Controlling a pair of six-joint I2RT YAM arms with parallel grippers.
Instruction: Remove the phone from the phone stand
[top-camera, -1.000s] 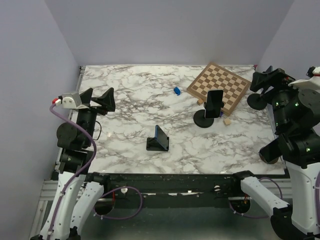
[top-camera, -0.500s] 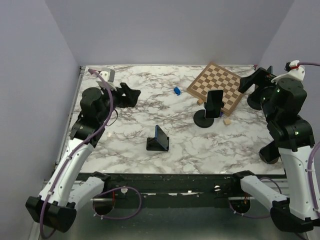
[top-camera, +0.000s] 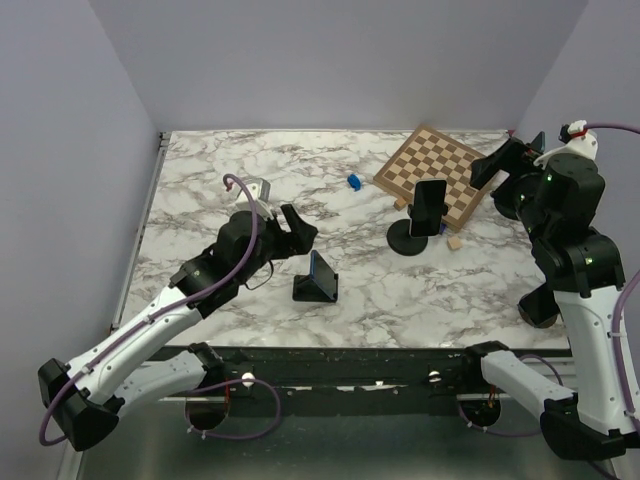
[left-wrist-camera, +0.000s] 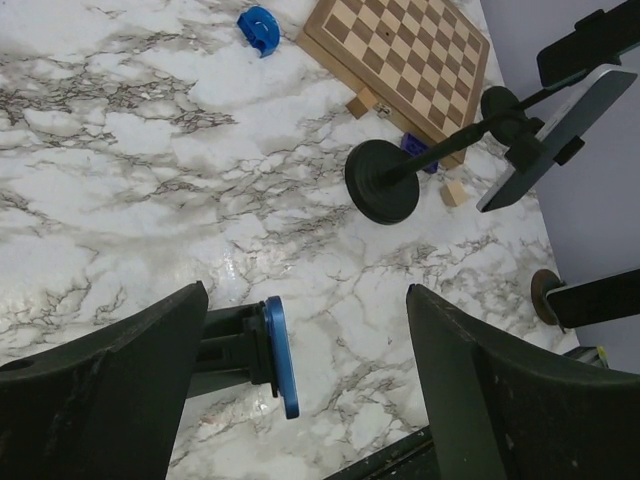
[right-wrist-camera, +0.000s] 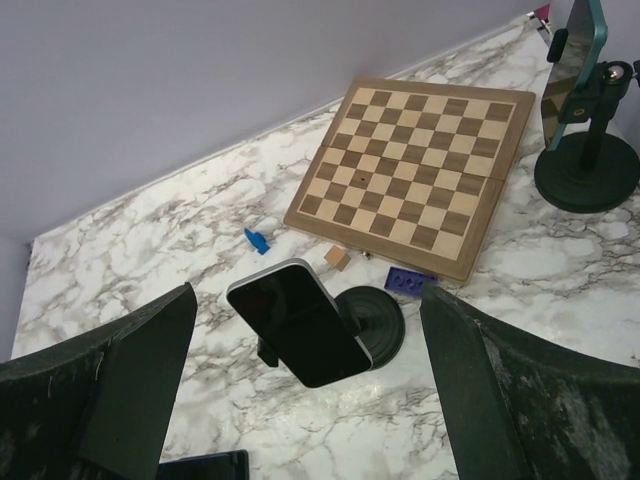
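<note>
L gripper (left-wrist-camera: 305, 310) fingers wide apart, empty; blue phone (left-wrist-camera: 278, 355) on wedge stand (left-wrist-camera: 232, 340), low between them, untouched; R gripper (right-wrist-camera: 308, 296) fingers apart; black phone (right-wrist-camera: 298, 322) on round stand (right-wrist-camera: 378, 326) between them.

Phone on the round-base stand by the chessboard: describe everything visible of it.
The phone is a slim slab with a dark, blank screen, pale rim and rounded corners. It stands in portrait, tilted back, held by the clamp of a black stand with a round base, just off the chessboard's near edge. Nothing else touches it.
</note>
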